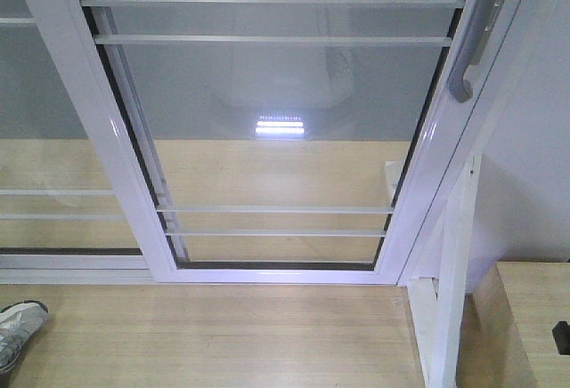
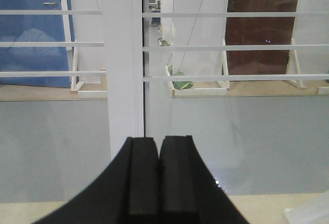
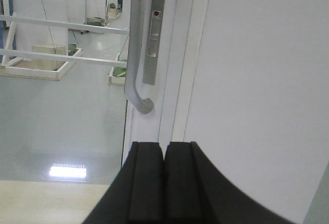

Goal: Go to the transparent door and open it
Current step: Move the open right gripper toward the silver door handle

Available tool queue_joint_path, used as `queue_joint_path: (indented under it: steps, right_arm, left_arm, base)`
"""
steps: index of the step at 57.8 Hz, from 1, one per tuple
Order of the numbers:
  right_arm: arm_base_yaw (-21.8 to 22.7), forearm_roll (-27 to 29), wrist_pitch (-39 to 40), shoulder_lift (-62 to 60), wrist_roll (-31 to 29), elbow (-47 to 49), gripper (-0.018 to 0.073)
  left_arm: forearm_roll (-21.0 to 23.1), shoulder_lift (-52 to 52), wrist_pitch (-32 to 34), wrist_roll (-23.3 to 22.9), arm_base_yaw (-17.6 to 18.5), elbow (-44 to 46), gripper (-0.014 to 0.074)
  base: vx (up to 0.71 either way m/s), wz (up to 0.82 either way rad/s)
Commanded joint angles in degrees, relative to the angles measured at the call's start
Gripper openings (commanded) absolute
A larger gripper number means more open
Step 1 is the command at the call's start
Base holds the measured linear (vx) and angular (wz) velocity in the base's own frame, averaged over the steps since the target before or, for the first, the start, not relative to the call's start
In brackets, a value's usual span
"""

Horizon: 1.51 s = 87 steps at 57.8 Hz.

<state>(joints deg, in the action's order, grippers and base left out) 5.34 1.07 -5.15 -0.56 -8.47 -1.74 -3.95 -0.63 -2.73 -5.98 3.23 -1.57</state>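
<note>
The transparent door [image 1: 276, 112] fills the front view: clear glass in a white frame with thin horizontal white bars. Its curved grey handle [image 1: 472, 45] sits on the right stile at the upper right. In the right wrist view the handle [image 3: 134, 54] hangs just above and a little left of my right gripper [image 3: 164, 146], which is shut, empty and apart from it. In the left wrist view my left gripper [image 2: 158, 141] is shut and empty, facing the door's white left stile [image 2: 122, 80].
A second glass panel without a handle [image 1: 36, 139] stands at the left. A white wall [image 1: 534, 157] and a white post [image 1: 454, 272] flank the door on the right, with a wooden surface [image 1: 525, 317] below. A shoe [image 1: 18, 330] shows at the lower left on the wood floor.
</note>
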Motion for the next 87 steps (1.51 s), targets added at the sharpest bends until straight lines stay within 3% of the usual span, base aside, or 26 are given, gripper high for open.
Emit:
queue_joint_path:
  steps: [1, 87]
  right_arm:
    - [0.4, -0.1, 4.3, -0.8, -0.4, -0.7, -0.0008]
    - [0.3, -0.1, 4.6, -0.4, -0.4, -0.7, -0.0008]
  left_arm:
    - [0.5, -0.7, 4.7, -0.4, 0.2, -1.7, -0.0006]
    - [0.5, -0.2, 3.5, -0.4, 0.2, -1.7, -0.0006]
  base:
    - [0.11, -0.02]
    - [0.02, 0.0]
